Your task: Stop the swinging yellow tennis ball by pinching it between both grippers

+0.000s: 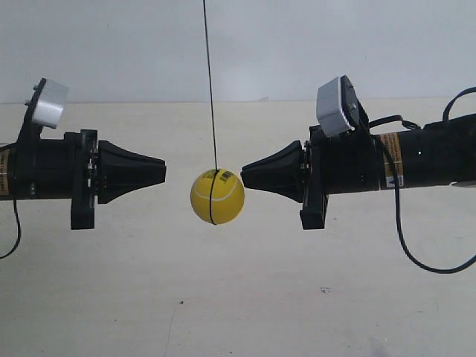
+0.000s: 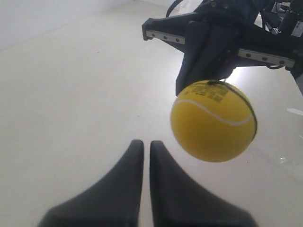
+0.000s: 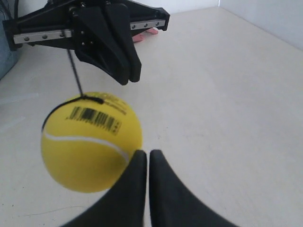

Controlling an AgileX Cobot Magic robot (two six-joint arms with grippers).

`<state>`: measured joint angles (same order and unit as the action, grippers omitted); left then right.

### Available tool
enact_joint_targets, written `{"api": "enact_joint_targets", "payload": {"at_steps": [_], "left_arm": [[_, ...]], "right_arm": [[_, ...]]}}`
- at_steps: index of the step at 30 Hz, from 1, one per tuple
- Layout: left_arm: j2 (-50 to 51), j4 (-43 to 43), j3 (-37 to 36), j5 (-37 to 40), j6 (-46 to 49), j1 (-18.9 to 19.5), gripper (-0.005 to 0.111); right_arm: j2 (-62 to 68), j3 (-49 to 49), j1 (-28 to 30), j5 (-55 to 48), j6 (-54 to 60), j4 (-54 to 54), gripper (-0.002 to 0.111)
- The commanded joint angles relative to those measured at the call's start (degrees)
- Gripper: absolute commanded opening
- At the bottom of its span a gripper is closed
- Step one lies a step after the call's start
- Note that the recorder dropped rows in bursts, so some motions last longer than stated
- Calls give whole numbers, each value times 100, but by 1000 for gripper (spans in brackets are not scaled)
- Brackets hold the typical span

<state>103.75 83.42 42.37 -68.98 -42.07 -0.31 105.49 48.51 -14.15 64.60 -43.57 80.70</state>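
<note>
The yellow tennis ball [image 1: 216, 197] hangs on a thin dark string [image 1: 210, 82] between two black cone-shaped grippers that point at each other. The right gripper [image 1: 242, 177], on the arm at the exterior view's right, has its tip at the ball's upper side, touching or nearly so. In the right wrist view the ball [image 3: 90, 142] sits beside that gripper [image 3: 148, 152], barcode sticker facing up. The left gripper [image 1: 163, 172] stays a short gap away from the ball. From the left wrist, the ball [image 2: 214, 120] floats off to one side of the gripper [image 2: 146, 143]. Both grippers are shut and hold nothing.
A cream table [image 1: 238, 297] lies below, with a white wall [image 1: 297, 44] behind. A black cable [image 1: 416, 253] loops under the arm at the exterior view's right. A pink item [image 3: 144, 34] lies behind the far gripper in the right wrist view.
</note>
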Motion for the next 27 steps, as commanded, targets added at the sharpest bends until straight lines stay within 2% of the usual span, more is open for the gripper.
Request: {"api": "enact_joint_targets", "payload": {"at_steps": [1, 27], "left_arm": [[0, 149, 17, -98, -78, 88, 5], [0, 210, 17, -98, -156, 88, 5]], "right_arm": [[-17, 21, 45, 59, 70, 33, 0], [-17, 21, 45, 25, 25, 152, 0]]}}
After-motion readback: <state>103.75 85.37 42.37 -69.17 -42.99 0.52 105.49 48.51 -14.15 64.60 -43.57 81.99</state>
